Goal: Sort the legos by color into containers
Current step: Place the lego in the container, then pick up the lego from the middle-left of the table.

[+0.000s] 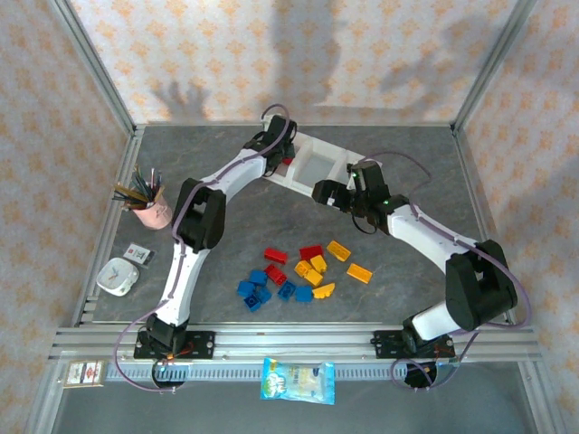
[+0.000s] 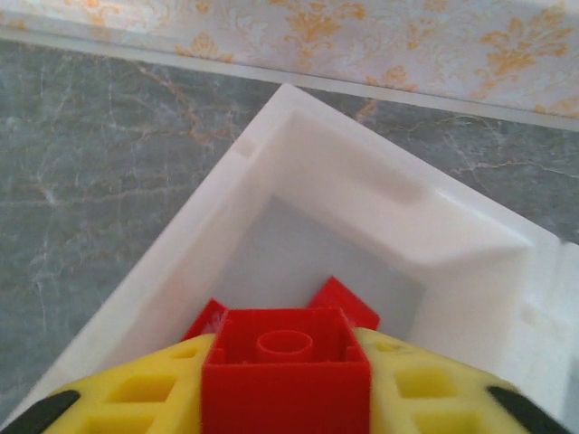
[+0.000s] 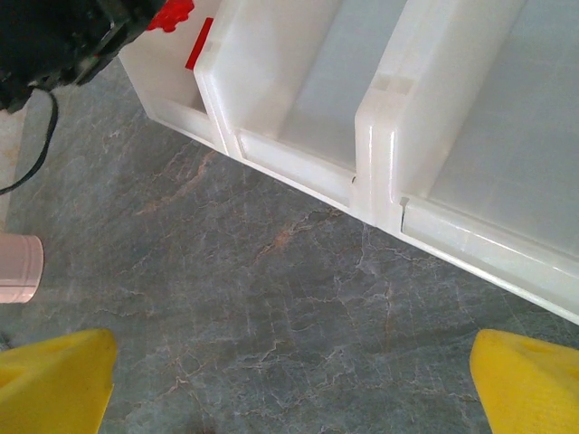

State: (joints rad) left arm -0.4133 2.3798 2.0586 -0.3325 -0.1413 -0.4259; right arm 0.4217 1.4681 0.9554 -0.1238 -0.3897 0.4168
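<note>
While clamped on the red brick above the tray, spread left pincer wide, lift straight; right pincer apart, empty.

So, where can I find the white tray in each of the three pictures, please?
Top external: the tray lies at far centre, partly under the left arm.
Left wrist: one compartment of it sits mid-picture, beyond the gripped red lego.
Right wrist: the tray runs along the top, from upper left to right edge.
Shared landmark: the red legos in its left end compartment.
</note>
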